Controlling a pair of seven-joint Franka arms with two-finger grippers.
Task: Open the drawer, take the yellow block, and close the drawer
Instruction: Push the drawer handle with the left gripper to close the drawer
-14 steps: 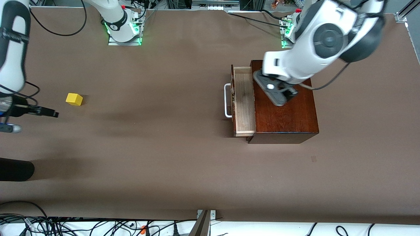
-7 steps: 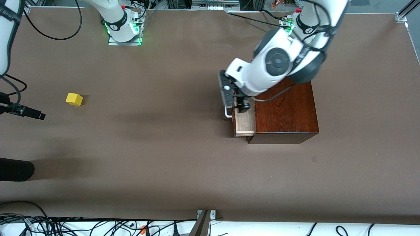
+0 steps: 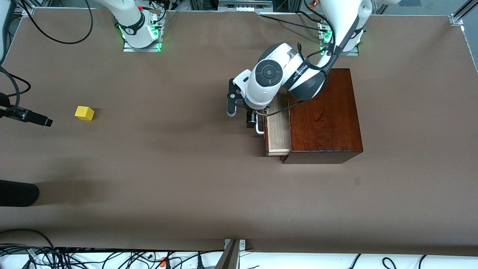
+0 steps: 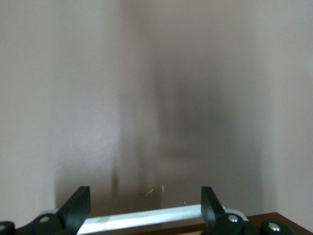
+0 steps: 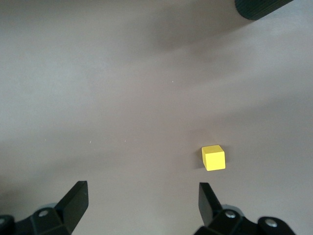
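The dark reddish-brown wooden box (image 3: 325,116) stands toward the left arm's end of the table. Its drawer (image 3: 278,132) is pulled partly out, and the pale interior that shows is bare. My left gripper (image 3: 251,118) is low in front of the drawer, open. The white handle (image 3: 258,129) lies between its fingertips in the left wrist view (image 4: 146,219). The yellow block (image 3: 84,113) sits on the table toward the right arm's end. My right gripper (image 3: 35,119) is open and empty beside it, apart from it. The block shows in the right wrist view (image 5: 213,157).
A black rounded object (image 3: 18,193) lies at the right arm's end of the table, nearer the front camera than the block, and shows in the right wrist view (image 5: 259,7). Cables (image 3: 93,257) run along the front edge. The arm bases (image 3: 140,33) stand at the back.
My left arm has swung from over the box top down to the front of the drawer, by the handle. My right gripper has drawn back from the block. Drawer and block have not moved.
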